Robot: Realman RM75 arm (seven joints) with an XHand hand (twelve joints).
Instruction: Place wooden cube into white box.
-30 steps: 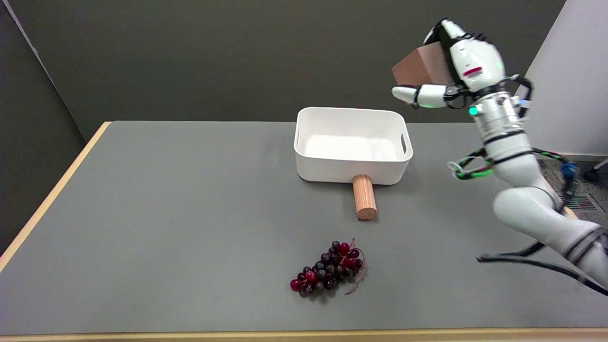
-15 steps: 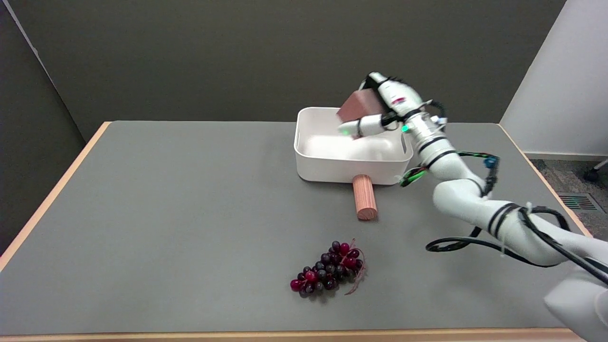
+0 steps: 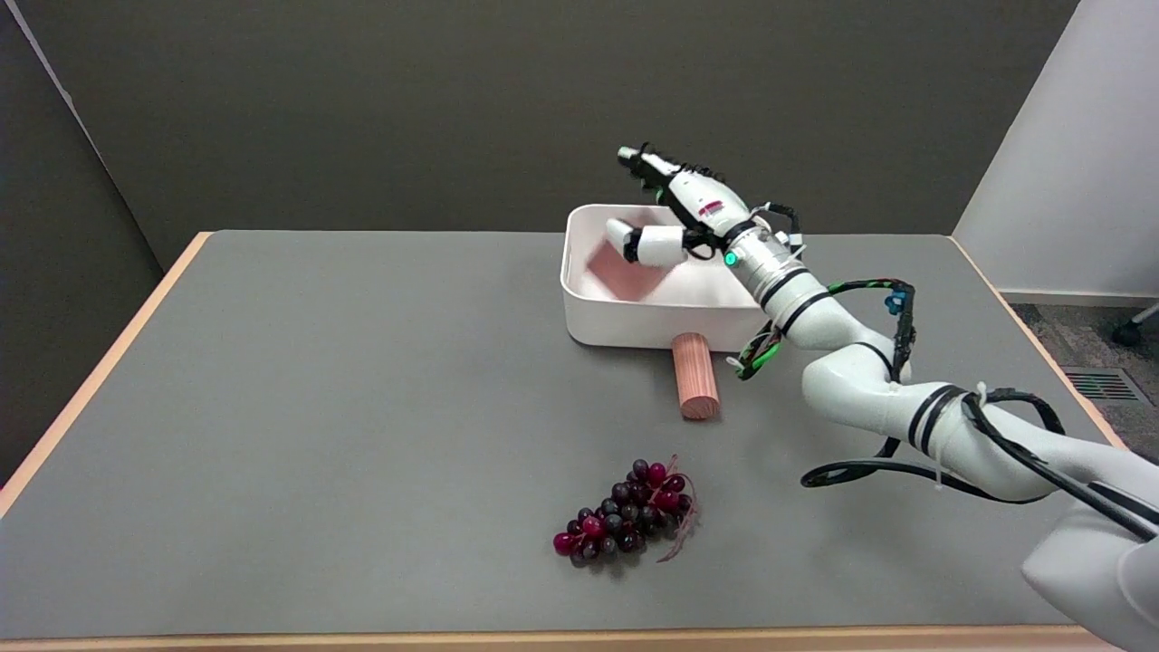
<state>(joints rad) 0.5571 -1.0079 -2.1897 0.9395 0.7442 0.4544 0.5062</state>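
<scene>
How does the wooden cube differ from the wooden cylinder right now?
The cube lies inside the white box, blurred and tilted; the cylinder lies on its side on the table, one end at the box's front wall. The cube has flat faces and looks pinkish; the cylinder is round with visible grain. The right hand is above the cube, holding nothing, and away from the cylinder. Both look wooden.

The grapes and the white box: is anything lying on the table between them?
Yes, in the head view a wooden cylinder lies between the grapes and the white box.
</scene>
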